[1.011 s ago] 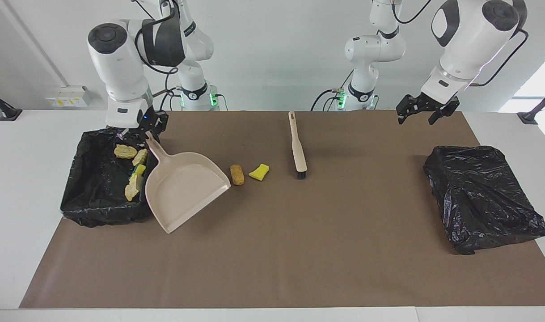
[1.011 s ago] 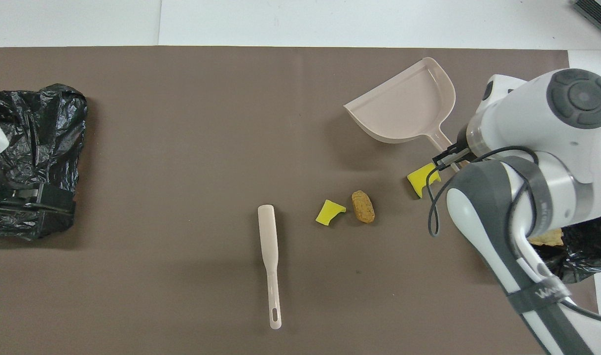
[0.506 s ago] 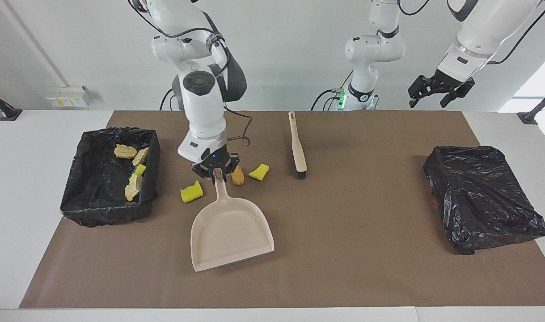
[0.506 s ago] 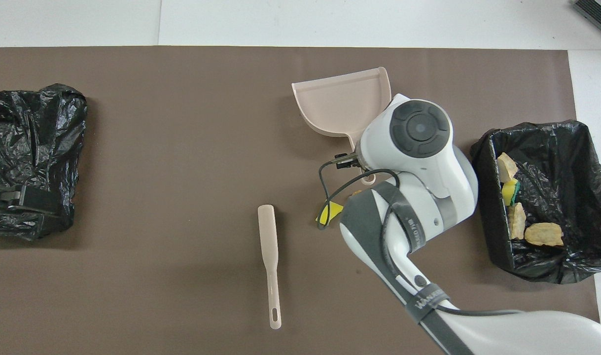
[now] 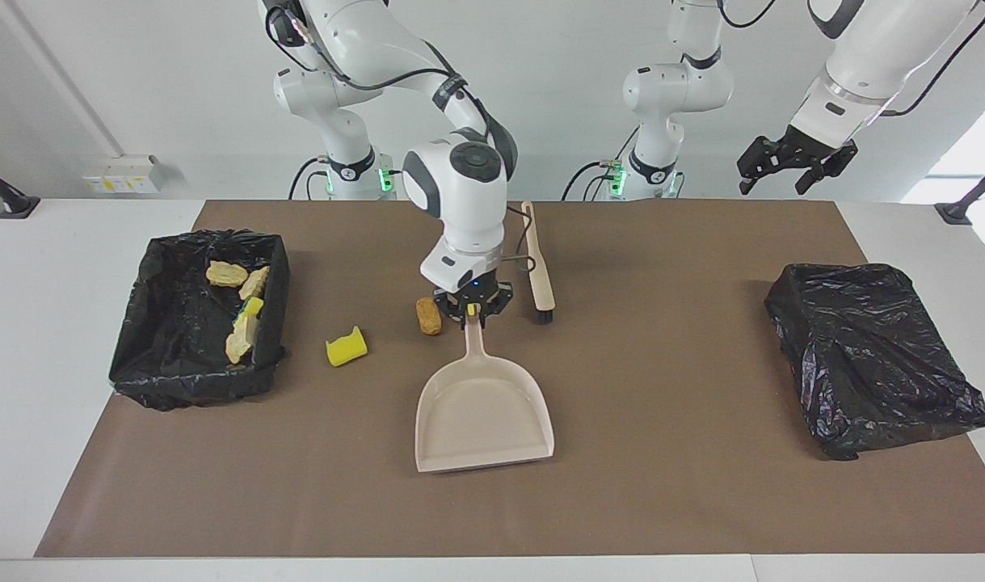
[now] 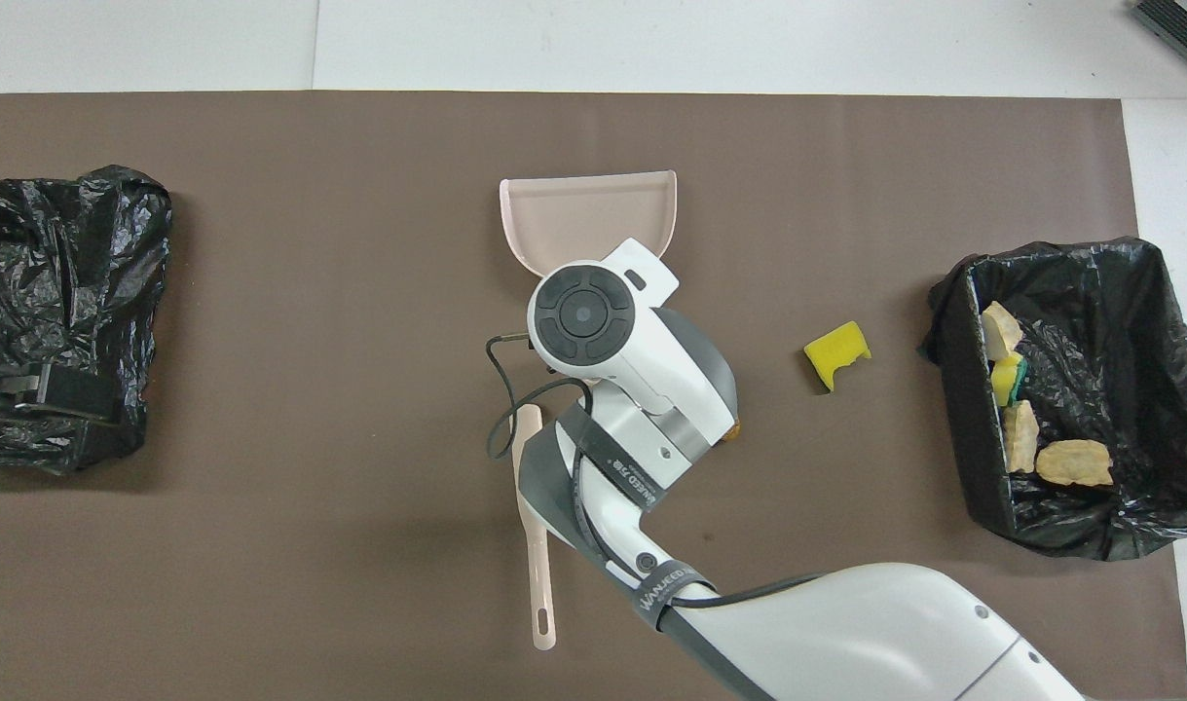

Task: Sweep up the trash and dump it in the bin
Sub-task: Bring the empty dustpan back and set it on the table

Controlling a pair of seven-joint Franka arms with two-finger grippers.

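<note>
1. Since the earlier frames, the right gripper (image 5: 473,310) has carried the dustpan (image 5: 482,411) from beside the bin (image 5: 136,323) to mid-table, and the left gripper (image 5: 791,166) has barely moved.
2. Right jaws are pinched on the dustpan handle; the pan is held just above the mat (image 5: 662,485), its open mouth pointing away from the robots.
3. Left jaws are spread and empty, high over the left arm's end of the table, where that arm waits.
4. Trash left out: a roll (image 5: 428,315) just beside the gripped handle, toward the right arm's end, and a sponge (image 5: 347,346) between the roll and the bin. A yellow scrap just shows at the gripper's fingers; I cannot tell what it is.
5. Several pieces (image 6: 1021,419) already lie in the bin.
6. The relation that matters: both loose bits lie at the handle end, nearer the robots than the pan's mouth, so the mouth faces away from them. I judge the pan needs turning or re-placing before sweeping.
7. The brush (image 5: 538,263) lies with its long axis running toward and away from the robots, bristles farther, just beside the right gripper toward the left arm's end, so the right arm seems the one to take it.
8. Only the facing view shows the grip and the roll; overhead, the arm hides both but gives the sponge (image 6: 836,349), the bin's contents and a closed bag (image 6: 62,312) plainly.
</note>
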